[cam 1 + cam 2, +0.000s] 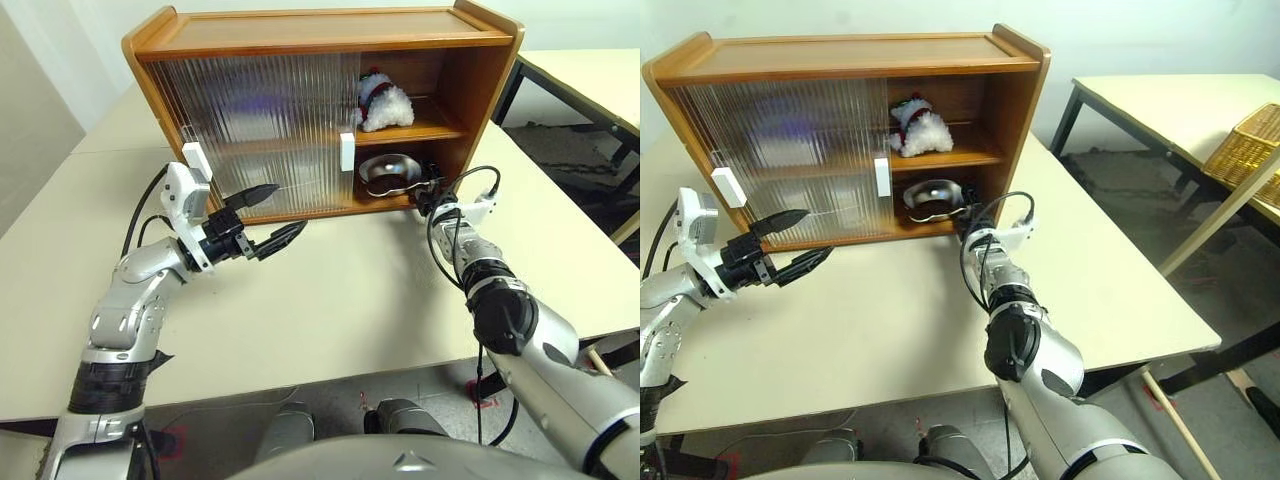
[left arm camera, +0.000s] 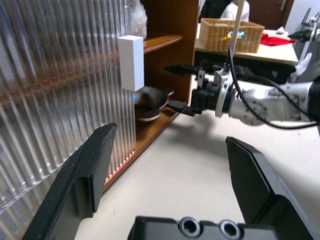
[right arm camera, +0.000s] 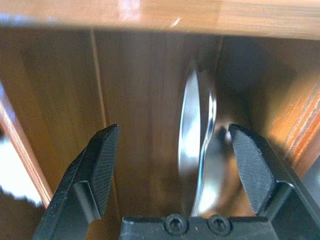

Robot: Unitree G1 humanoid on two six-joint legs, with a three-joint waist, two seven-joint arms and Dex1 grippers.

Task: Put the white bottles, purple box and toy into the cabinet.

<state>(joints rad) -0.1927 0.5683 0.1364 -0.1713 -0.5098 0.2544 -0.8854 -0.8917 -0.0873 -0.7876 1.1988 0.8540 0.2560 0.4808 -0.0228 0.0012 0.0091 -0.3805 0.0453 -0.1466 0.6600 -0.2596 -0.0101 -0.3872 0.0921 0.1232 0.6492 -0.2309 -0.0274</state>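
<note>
The wooden cabinet [image 1: 320,30] stands at the back of the table, its ribbed doors slid to the left and its right side uncovered. On the upper shelf lies the toy [image 1: 384,103], white plush with a red and green scarf. The white bottles and the purple box are hidden. My right gripper [image 1: 432,190] reaches into the lower shelf and is open, with the rim of a steel bowl [image 3: 197,145] standing between its fingers. My left gripper [image 1: 285,210] hovers open and empty in front of the closed doors.
The steel bowl [image 1: 390,172] sits on the lower shelf by the cabinet's right wall. White handles [image 1: 347,151] stick out from the doors. A second table [image 1: 1160,100] and a wicker basket [image 1: 1240,150] stand off to the right across a gap.
</note>
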